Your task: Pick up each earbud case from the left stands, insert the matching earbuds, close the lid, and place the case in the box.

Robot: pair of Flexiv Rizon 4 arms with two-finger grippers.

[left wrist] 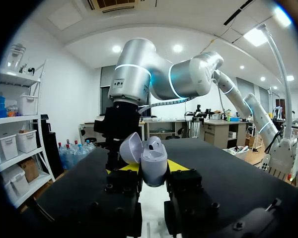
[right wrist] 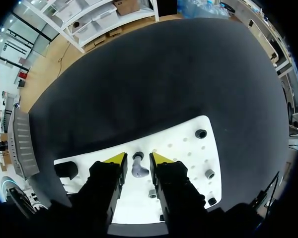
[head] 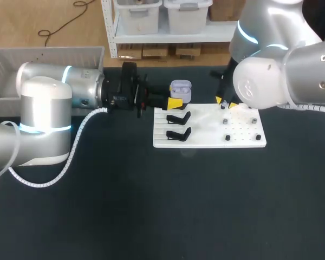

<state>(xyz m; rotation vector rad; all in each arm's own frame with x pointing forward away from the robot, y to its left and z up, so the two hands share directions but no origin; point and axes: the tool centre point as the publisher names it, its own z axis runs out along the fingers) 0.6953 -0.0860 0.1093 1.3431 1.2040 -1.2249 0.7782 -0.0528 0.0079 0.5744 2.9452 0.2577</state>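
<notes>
The step in hand looks like loading the earbuds. The left pincer is clamped on the earbud case, one yellow tip on each flank. It holds the case upright above the bench, near the far edge and just off the far left corner of the white board.

The right pincer is over the far edge of the board, fingers pointing down. They straddle a small earbud that stands on the board. A sliver of white shows beside the earbud, but I judge the fingers have already closed on it.

The next move calls for lifting the earbud straight up. It then has to be carried to the case and lined up with the open mouth before it is let go. The two black stands on the board's left part are bare.

The case is pale lavender, smooth and rounded, with its lid hinged open and tipped back. A rounded shape with a dark spot sits in the mouth; I cannot tell whether that is an earbud already seated. The box waits at the bench's far left corner.
</notes>
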